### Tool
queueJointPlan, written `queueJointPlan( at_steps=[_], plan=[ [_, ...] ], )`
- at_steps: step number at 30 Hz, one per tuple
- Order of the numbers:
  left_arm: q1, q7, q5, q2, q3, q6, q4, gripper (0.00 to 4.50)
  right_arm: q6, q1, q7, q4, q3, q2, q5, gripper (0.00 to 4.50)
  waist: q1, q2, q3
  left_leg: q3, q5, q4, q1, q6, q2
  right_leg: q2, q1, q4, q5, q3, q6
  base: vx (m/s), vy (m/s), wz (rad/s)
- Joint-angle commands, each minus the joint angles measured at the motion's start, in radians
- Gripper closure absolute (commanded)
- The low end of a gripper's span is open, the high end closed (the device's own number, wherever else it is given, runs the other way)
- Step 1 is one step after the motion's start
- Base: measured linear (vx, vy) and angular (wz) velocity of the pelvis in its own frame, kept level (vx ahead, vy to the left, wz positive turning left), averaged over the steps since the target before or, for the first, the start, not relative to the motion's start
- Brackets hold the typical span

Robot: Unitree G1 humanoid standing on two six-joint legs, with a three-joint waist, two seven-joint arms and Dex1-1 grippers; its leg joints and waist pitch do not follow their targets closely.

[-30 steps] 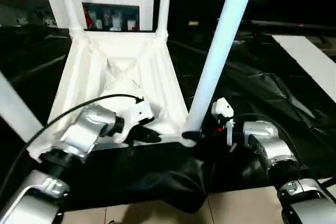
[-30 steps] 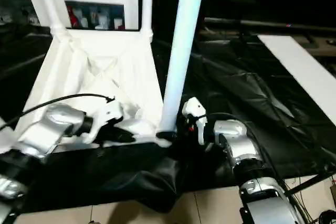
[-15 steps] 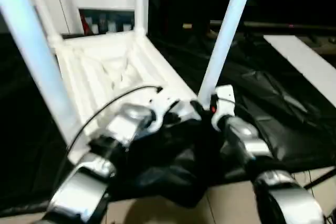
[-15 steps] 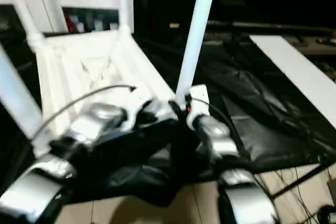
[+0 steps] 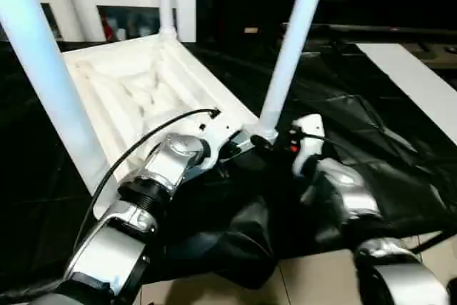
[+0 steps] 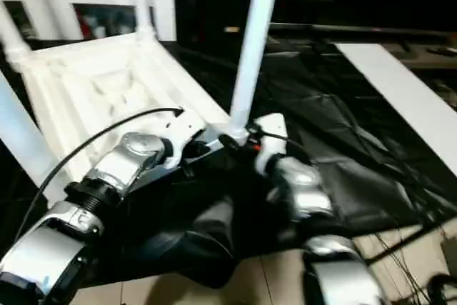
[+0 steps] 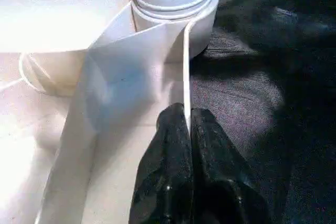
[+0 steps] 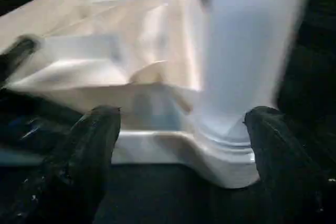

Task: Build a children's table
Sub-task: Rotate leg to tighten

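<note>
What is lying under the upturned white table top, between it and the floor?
The table top rests on crumpled black sheeting, which spreads out around it and hangs over the tiled floor at the near edge. What the sheeting itself lies on beneath the top is covered.

A white plastic table top (image 5: pixel 136 91) with pale, blue-tinted white legs (image 5: pixel 289 55) lies on glossy black sheeting (image 5: pixel 371 126). Silver forearms (image 5: pixel 168 166) end in black fingers (image 7: pixel 173 182) (one wrist housing (image 5: pixel 308 141) is white with a small red mark). A white board (image 5: pixel 410 80) lies beside it.
</note>
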Motion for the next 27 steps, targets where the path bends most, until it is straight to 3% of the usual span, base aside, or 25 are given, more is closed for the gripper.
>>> queueJointPlan(
  at_steps=[1,4,5,9,12,13,15,17,20,21,22,24,26,27],
  plan=[
    [0.045,-0.043,0.002,0.010,-0.018,-0.024,-0.003,4.50,0.026,0.035,0.099,-0.050,0.006,-0.051,0.011,0.56,0.010,-0.010,-0.055,0.006,-0.153,-0.052,-0.006,0.105,0.018,-0.065,0.053,-0.078,-0.198,0.037,-0.196,0.000,0.000,0.00],
    [0.058,-0.077,-0.025,0.015,-0.002,-0.050,-0.033,4.50,0.028,0.073,0.169,-0.091,0.007,-0.094,0.020,0.56,0.011,-0.007,-0.053,0.008,-0.151,-0.051,-0.007,0.110,0.016,-0.063,0.054,-0.081,-0.186,0.035,-0.206,0.000,0.000,0.00],
    [0.058,-0.078,-0.027,0.015,-0.001,-0.050,-0.033,4.06,0.028,0.074,0.170,-0.092,0.007,-0.095,0.020,0.51,0.010,-0.007,-0.053,0.007,-0.159,-0.052,-0.007,0.106,0.016,-0.064,0.053,-0.082,-0.210,0.035,-0.205,0.000,0.000,0.00],
    [0.075,-0.122,-0.066,0.030,0.020,0.014,-0.101,3.77,0.027,0.073,0.166,-0.106,0.015,-0.086,0.022,0.51,0.004,-0.003,-0.052,0.005,-0.184,-0.055,-0.004,0.079,0.019,-0.064,0.049,-0.084,-0.265,0.035,-0.197,0.000,0.000,0.00],
    [0.089,-0.131,-0.087,0.050,0.041,0.042,-0.169,3.50,0.053,0.070,0.172,-0.133,0.034,-0.061,0.021,0.51,0.003,-0.004,-0.055,0.004,-0.161,-0.055,-0.004,0.078,0.021,-0.062,0.049,-0.076,-0.207,0.035,-0.214,0.000,0.000,0.00],
    [0.095,-0.129,-0.095,0.055,0.052,0.055,-0.202,3.43,0.063,0.073,0.185,-0.147,0.045,-0.053,0.023,0.51,0.004,-0.009,-0.062,0.005,-0.106,-0.050,-0.007,0.092,0.021,-0.060,0.053,-0.061,-0.103,0.036,-0.234,0.000,0.000,0.00],
    [0.103,-0.138,-0.105,0.062,0.061,0.070,-0.238,3.21,0.072,0.077,0.201,-0.162,0.053,-0.048,0.024,0.51,0.005,-0.007,-0.064,0.006,-0.063,-0.047,-0.006,0.110,0.023,-0.061,0.053,-0.052,-0.022,0.036,-0.257,0.000,0.000,0.00],
    [0.116,-0.160,-0.121,0.074,0.068,0.101,-0.287,3.10,0.072,0.073,0.201,-0.165,0.055,-0.040,0.021,0.51,0.005,-0.012,-0.061,0.009,-0.048,-0.045,-0.007,0.132,0.022,-0.061,0.052,-0.048,0.027,0.035,-0.280,0.000,0.000,0.00],
    [0.134,-0.191,-0.139,0.093,0.068,0.130,-0.344,2.84,0.064,0.057,0.185,-0.149,0.048,-0.028,0.019,0.51,0.005,-0.012,-0.057,0.009,-0.070,-0.048,-0.005,0.121,0.024,-0.062,0.050,-0.051,-0.011,0.036,-0.282,0.000,0.000,0.00],
    [0.158,-0.232,-0.157,0.122,0.058,0.173,-0.411,2.74,0.050,0.038,0.163,-0.131,0.039,-0.014,0.019,0.51,0.006,-0.011,-0.056,0.007,-0.092,-0.050,-0.003,0.100,0.027,-0.067,0.050,-0.050,-0.050,0.037,-0.278,0.000,0.000,0.00],
    [0.184,-0.276,-0.170,0.156,0.038,0.210,-0.475,2.70,0.039,0.023,0.149,-0.117,0.037,-0.003,0.016,0.51,0.003,-0.014,-0.052,0.010,-0.102,-0.051,-0.004,0.091,0.023,-0.062,0.048,-0.057,-0.078,0.037,-0.265,0.000,0.000,0.00],
    [0.191,-0.287,-0.174,0.166,0.033,0.220,-0.491,2.64,0.037,0.018,0.145,-0.113,0.036,0.000,0.016,0.51,0.001,-0.011,-0.050,0.009,-0.114,-0.054,-0.004,0.073,0.025,-0.063,0.047,-0.058,-0.115,0.037,-0.253,0.000,0.000,0.00],
    [0.213,-0.322,-0.186,0.195,0.016,0.253,-0.546,2.53,0.037,0.008,0.137,-0.106,0.037,0.007,0.014,0.51,0.001,-0.010,-0.051,0.009,-0.117,-0.054,-0.002,0.062,0.025,-0.064,0.048,-0.056,-0.115,0.039,-0.249,0.000,0.000,0.00],
    [0.231,-0.346,-0.194,0.219,0.002,0.280,-0.590,2.30,0.033,-0.001,0.131,-0.097,0.040,0.015,0.011,0.51,0.000,-0.014,-0.050,0.011,-0.116,-0.054,-0.003,0.061,0.025,-0.061,0.046,-0.057,-0.116,0.039,-0.245,0.000,0.000,0.00]
  ],
)
